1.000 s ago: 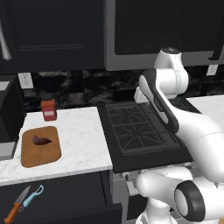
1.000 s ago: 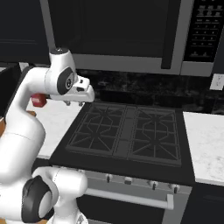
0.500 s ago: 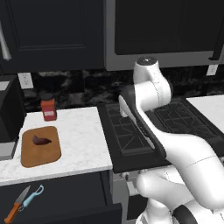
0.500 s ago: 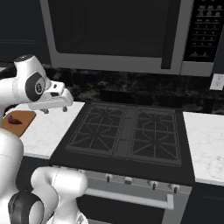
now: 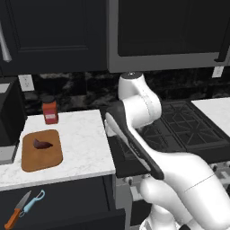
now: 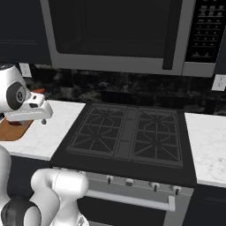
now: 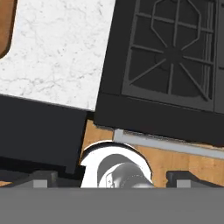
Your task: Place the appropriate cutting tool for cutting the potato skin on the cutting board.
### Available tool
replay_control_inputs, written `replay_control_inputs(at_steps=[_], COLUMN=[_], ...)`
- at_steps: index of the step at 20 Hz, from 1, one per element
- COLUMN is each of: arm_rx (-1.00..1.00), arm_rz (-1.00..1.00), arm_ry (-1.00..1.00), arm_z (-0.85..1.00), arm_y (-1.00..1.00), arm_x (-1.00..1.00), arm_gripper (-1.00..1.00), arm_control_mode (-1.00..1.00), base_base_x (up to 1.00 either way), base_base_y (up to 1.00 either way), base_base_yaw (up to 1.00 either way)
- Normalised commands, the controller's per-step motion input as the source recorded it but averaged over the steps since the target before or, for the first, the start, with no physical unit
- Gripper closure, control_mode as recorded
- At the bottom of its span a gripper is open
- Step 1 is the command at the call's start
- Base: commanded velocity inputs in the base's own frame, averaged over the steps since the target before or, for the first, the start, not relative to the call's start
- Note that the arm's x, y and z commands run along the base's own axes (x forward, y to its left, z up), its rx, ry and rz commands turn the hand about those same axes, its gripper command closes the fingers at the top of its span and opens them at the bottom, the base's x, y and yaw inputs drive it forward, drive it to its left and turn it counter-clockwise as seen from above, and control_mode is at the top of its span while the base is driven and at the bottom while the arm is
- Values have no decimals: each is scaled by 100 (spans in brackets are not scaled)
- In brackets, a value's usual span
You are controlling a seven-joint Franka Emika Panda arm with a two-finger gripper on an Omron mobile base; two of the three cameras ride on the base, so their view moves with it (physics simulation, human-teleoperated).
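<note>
nearest the base, the peeler [image 5: 35, 201] lies beside the orange-handled knife [image 5: 17, 211] on a dark surface below the counter edge. on the white counter [image 5: 85, 139] above, the potato [image 5: 42, 144] rests on the cutting board [image 5: 42, 151], with a red jar [image 5: 50, 112] behind. the gripper [image 7: 112, 176] hangs over the counter-stove seam, fingers wide apart, holding nothing.

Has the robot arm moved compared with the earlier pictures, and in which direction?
Yes. In the left base view the arm has swung left, from over the stove toward the white counter with the cutting board.
</note>
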Motion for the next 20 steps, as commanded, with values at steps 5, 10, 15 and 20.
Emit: replay_control_inputs(at_steps=[5, 10, 15, 20], arm_rx=[8, -1, -12, -15], arm_rz=[15, 20, 13, 0], arm_ry=[10, 8, 3, 1], arm_z=[-84, -100, -86, -65], arm_y=[100, 100, 98, 98], arm_x=[-14, 22, 30, 0], arm_gripper=[-100, -100, -100, -100], arm_control_mode=[-100, -100, -100, -100], base_base_x=[0, 0, 0, 0], base_base_y=[0, 0, 0, 0], base_base_yaw=[0, 0, 0, 0])
